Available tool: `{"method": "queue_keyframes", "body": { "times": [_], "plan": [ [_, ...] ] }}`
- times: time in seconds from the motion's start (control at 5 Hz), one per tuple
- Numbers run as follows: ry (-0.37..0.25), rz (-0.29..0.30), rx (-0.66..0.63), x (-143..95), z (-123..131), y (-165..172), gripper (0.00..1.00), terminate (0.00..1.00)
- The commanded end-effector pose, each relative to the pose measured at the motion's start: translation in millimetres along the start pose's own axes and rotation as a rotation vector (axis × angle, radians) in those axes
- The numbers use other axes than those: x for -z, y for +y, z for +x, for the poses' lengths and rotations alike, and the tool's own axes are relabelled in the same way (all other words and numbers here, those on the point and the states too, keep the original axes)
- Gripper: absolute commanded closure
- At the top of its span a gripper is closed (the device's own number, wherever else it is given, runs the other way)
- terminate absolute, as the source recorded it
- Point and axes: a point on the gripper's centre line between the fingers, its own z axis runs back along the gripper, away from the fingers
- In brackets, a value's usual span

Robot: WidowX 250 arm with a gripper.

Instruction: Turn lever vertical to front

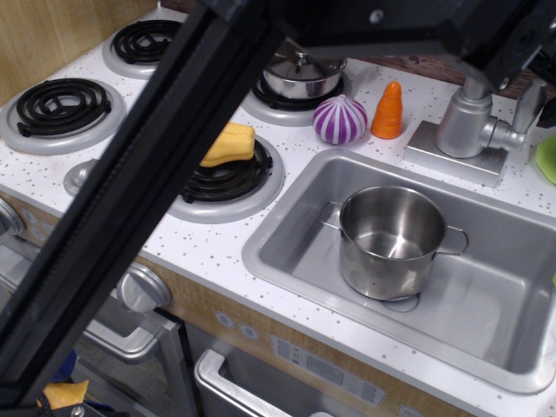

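1. Observation.image view: my arm (pixel 156 165) crosses the frame as a broad black beam from lower left to top right, hiding much of the bench (pixel 217 248).
2. My pincer's fingertips cannot be made out at the top right; whether it is released or clenched, I cannot tell.
3. Faucet column (pixel 465 122): thick silver cylinder on a flat grey base (pixel 452 155), behind the middle of the sink's (pixel 287 252) rear edge.
4. Lever (pixel 526 106): flat silver-grey paddle on a short stub on the column's right side, standing upright with a slight tilt, near the right edge of the frame.
5. Pot (pixel 391 243): steel, two handles, upright in the sink over the drain.
6. Carrot (pixel 388 110): orange, upright, just left of the faucet base.
7. Purple bulb (pixel 340 119): purple-and-white striped, just beside the carrot on its left.
8. Yellow piece (pixel 229 144): lies on the front right burner (pixel 230 178).
9. Lidded pan (pixel 302 76): steel, on the rear right burner, partly hidden by my arm.
10. Left burners (pixel 59 106): two black coils, bare.
11. Knob (pixel 143 288): round, grey, on the front panel below the bench.
12. Green thing (pixel 547 158): cut off by the right edge.
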Motion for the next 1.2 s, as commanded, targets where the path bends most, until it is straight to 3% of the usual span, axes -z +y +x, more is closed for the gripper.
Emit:
{"method": "queue_keyframes", "body": {
  "times": [0.0, 0.6, 1.0],
  "plan": [
    [-0.107, -0.039, -0.072, -41.8, 31.3, 17.7, 1.0, 0.0],
    [-0.023, -0.153, -0.187, -43.8, 2.9, -0.7, 1.0, 0.0],
    [0.088, -0.193, -0.245, -41.6, -20.0, -2.4, 1.0, 0.0]
  ]
}}
